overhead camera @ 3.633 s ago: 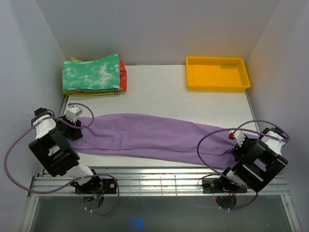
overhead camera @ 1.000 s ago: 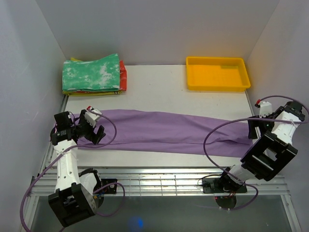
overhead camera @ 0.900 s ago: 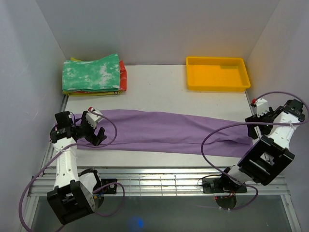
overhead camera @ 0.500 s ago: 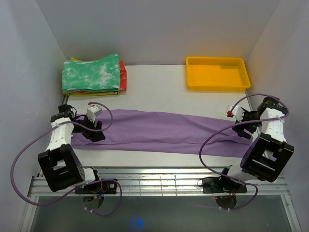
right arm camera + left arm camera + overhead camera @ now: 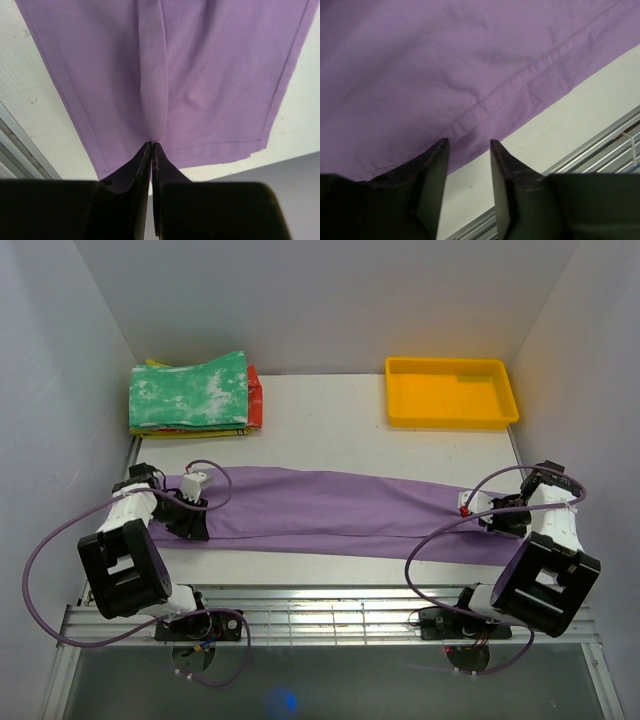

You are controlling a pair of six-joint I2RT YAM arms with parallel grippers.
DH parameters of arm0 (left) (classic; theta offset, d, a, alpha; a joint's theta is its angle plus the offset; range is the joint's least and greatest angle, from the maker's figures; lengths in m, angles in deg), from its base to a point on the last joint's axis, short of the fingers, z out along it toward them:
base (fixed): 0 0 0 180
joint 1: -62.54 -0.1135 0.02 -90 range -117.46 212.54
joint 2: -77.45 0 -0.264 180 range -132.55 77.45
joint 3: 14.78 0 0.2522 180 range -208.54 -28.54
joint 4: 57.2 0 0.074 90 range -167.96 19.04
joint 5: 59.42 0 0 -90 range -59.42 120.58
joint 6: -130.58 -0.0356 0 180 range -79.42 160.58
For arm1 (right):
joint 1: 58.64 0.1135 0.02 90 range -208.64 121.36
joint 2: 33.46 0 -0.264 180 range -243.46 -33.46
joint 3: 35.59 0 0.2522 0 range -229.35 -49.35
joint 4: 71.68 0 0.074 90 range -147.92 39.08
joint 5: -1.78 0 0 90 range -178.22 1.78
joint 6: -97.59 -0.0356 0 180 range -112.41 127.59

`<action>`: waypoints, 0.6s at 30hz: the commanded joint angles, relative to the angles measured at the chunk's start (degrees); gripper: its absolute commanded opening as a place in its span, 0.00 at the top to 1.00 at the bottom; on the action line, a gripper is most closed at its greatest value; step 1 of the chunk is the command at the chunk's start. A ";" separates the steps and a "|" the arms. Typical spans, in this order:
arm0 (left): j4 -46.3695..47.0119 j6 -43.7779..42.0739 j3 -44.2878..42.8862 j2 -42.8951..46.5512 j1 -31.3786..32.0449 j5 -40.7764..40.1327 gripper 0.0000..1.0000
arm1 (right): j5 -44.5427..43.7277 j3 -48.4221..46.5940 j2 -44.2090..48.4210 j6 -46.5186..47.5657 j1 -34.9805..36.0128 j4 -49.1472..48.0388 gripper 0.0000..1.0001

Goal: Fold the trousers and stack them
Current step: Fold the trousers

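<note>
The lilac-purple soft cloth trousers [image 5: 330, 512] are laid out flat on the white tabletop [image 5: 330, 440], in its near half. Their long axis runs from left to right, almost parallel to the near edge, with the right end dipping slightly nearer. The garment reaches nearly from one side of the tabletop to the other, so each arm is set at its own end and neither is nearer the cloth as a whole.

The right gripper [image 5: 151, 146] is pressed together on the right end. A narrow ridge of cloth is drawn up into the closed fingertips, just inside a stitched hem that is judged to be a leg cuff. From this gripper the rest of the cloth stretches away to the left.

The left gripper [image 5: 467, 147] is held low over the left end with its jaws partly spread. They straddle the near edge of the cloth beside a line of stitching, and no fold is yet seen clamped between them. From here the cloth runs off to the right. The waistband cannot be made out in any view.

A lengthwise fold, end brought to end along that left-right axis, is judged to be what the next move calls for. A firm hold at the left end is needed first.

A green-and-white mottled folded garment [image 5: 190, 390] and a yellow plastic tray [image 5: 452, 421] are set well apart at the far side.
</note>
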 commanded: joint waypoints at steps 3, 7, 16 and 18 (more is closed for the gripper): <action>-0.47 -1.41 -1.63 3.02 -0.54 2.81 0.59 | -0.69 0.17 5.30 4.58 -1.23 -3.29 0.92; -4.09 -10.90 -3.31 11.63 -0.54 12.05 0.62 | 0.63 -1.32 5.48 6.60 -3.95 -4.53 0.92; -11.91 -34.53 -2.88 12.09 0.43 8.13 0.53 | 1.34 -1.77 4.51 7.13 -4.66 -4.26 0.92; -11.66 -38.32 -1.82 12.17 0.43 6.27 0.50 | 1.51 -1.85 4.42 7.22 -4.66 -3.82 0.92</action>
